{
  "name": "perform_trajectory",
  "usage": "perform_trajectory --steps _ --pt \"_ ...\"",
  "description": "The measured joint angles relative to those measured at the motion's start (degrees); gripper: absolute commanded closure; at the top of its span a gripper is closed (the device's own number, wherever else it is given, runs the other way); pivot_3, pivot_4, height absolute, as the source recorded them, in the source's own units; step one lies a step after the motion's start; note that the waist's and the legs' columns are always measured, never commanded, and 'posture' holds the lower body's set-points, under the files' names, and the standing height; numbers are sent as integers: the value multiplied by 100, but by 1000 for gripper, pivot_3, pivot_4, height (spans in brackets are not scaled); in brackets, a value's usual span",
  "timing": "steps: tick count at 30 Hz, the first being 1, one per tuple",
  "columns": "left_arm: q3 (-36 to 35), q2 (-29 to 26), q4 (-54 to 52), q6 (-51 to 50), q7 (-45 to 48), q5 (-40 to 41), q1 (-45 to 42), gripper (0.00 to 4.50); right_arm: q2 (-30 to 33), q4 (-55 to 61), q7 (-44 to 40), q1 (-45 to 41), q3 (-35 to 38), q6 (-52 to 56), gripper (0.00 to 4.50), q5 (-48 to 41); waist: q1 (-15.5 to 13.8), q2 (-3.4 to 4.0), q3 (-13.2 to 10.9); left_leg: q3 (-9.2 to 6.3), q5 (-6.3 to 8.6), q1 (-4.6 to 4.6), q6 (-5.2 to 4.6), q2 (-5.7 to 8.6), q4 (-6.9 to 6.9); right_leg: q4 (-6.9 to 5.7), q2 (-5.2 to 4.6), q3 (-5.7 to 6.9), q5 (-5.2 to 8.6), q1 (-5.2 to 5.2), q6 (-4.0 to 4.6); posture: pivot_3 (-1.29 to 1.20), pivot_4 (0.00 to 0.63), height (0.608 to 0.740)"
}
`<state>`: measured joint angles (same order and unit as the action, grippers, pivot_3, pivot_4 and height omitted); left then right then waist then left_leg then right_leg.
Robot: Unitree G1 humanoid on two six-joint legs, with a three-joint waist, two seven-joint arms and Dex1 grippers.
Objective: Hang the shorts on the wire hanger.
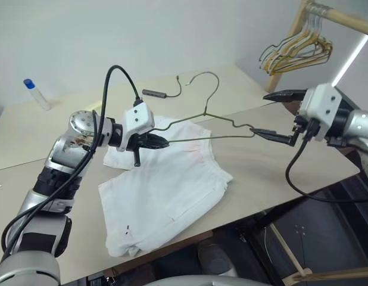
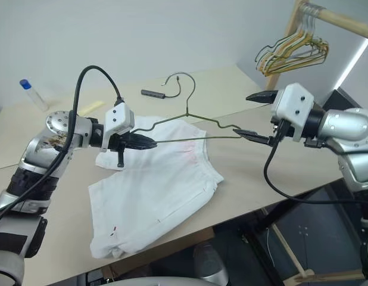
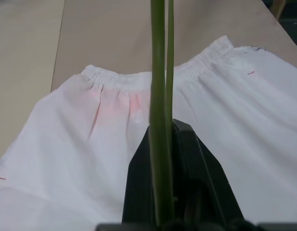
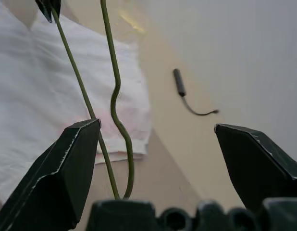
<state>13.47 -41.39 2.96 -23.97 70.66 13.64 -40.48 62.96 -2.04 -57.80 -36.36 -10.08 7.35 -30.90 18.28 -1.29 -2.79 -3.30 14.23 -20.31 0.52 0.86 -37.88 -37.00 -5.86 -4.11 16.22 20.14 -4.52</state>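
The shorts [image 1: 163, 190] lie flat on the table [image 1: 273, 161], spread from the centre toward about 7 o'clock in the head views, with the gathered waistband at the right side and a faint pink tint just below it. Tiny dark marks sit near the hem closest to the table's near edge.

The wire hanger [image 1: 211, 122] is held in the air above the shorts, its long bottom wire running roughly from 9 o'clock to 3 o'clock across the scene, its hook [image 1: 208, 80] curving up toward 12 o'clock.

The left gripper [image 1: 159, 142] is clamped on the hanger's left end: in the left wrist view the two wires of that corner run straight out between the closed black fingers [image 3: 196, 192], with the waistband of the shorts beyond them.

The right gripper [image 1: 288, 116] stands wide apart at the hanger's right end. In the head views its lower finger [image 1: 273, 137] meets the hanger's right corner, while the upper finger [image 1: 285, 95] points off toward 9 o'clock well above the wire. In the right wrist view the corner's two wires pass just beside one finger [image 4: 67, 168], at the edge of the gap, far from the other finger; the jaws do not close on it.

A small dark cable piece [image 1: 155, 93] lies on the table beyond the shorts, at about 11 o'clock. A clear bottle with a blue cap [image 1: 36, 94] stands at the far left. A bunch of other hangers [image 1: 297, 50] hangs from a wooden rail [image 1: 345, 18] at about 2 o'clock.
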Motion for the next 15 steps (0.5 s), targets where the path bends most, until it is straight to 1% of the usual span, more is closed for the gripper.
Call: perform_trajectory --steps 3,6,10,14,15 --pt "-35 -6 -92 21 20 0 14 4500 -95 -214 -569 -451 -127 751 66 137 -182 1 0 0 2 -13 -2 3 0 1 -2 2 -3 15 4 -204 0 740" --pt "-116 -21 -153 22 39 7 36 4500 -277 -438 -1104 -770 -410 1169 66 479 -339 2 0 0 1 -38 -3 10 0 -1 -12 4 -10 43 18 -201 0 740" --pt "-128 -20 -234 21 87 12 39 4500 -568 -719 -1549 -1066 -769 1353 66 1041 -486 5 2 0 0 -94 -4 19 -19 -17 -22 4 -15 102 17 -196 0 740" --pt "-128 -18 -245 18 95 11 40 4500 -885 -980 -1817 -1334 -951 1361 66 1495 -547 5 2 -2 0 -108 -4 22 -22 -19 -25 9 -16 114 18 -191 0 740" --pt "-128 -14 -250 17 96 11 40 4500 -949 -1026 -1884 -1403 -985 1366 232 1608 -553 6 2 -2 0 -109 -4 24 -23 -19 -27 9 -16 114 18 -191 0 740"
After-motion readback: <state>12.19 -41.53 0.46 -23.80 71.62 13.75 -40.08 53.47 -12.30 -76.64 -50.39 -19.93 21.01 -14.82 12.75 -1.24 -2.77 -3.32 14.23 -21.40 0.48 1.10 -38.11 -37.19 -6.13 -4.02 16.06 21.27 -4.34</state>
